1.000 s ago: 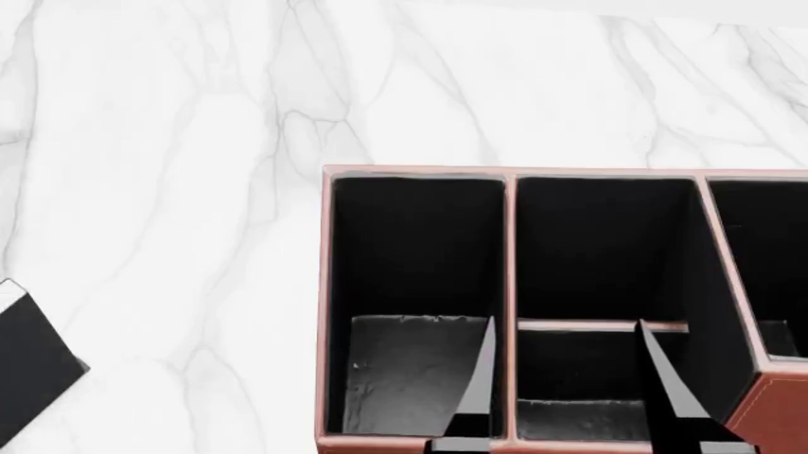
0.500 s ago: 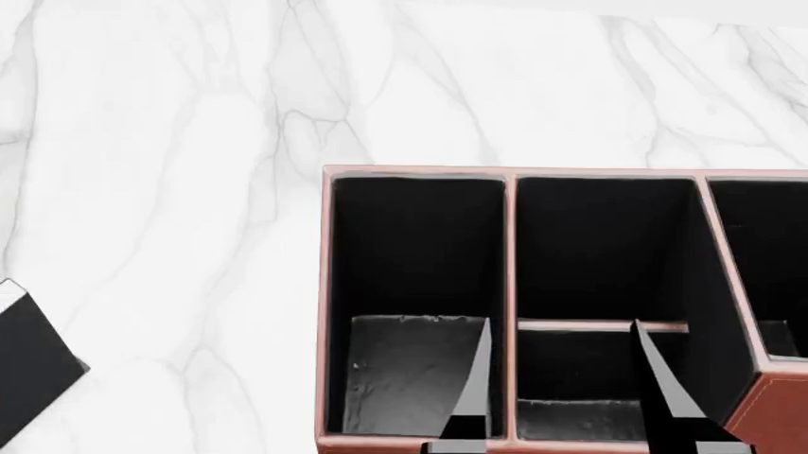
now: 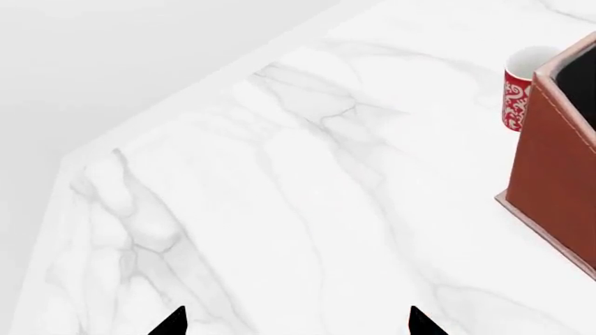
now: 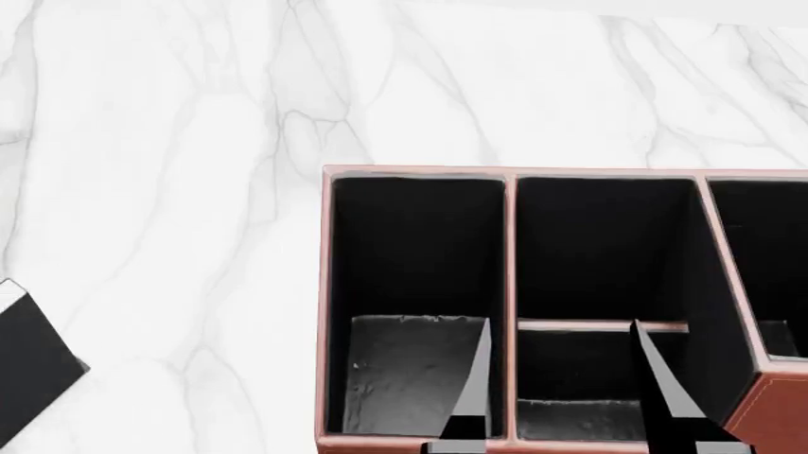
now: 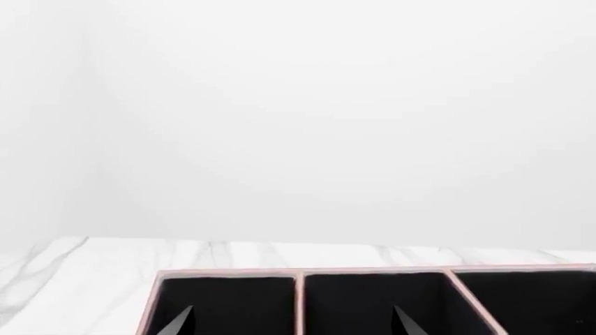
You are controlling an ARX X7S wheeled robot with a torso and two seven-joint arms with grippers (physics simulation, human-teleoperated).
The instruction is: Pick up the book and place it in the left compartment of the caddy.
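My right gripper (image 4: 562,383) hangs over the near end of the caddy (image 4: 510,246), fingers spread with nothing between them, one tip above the grey floor of the left compartment (image 4: 411,303) and the other over the bay beside it. The book (image 4: 32,364) lies well off to the left on the marble table (image 4: 189,142), cut by the head view's edge. My left gripper (image 3: 293,324) is splayed over bare marble, a red patterned cup (image 3: 521,87) behind the caddy's corner.
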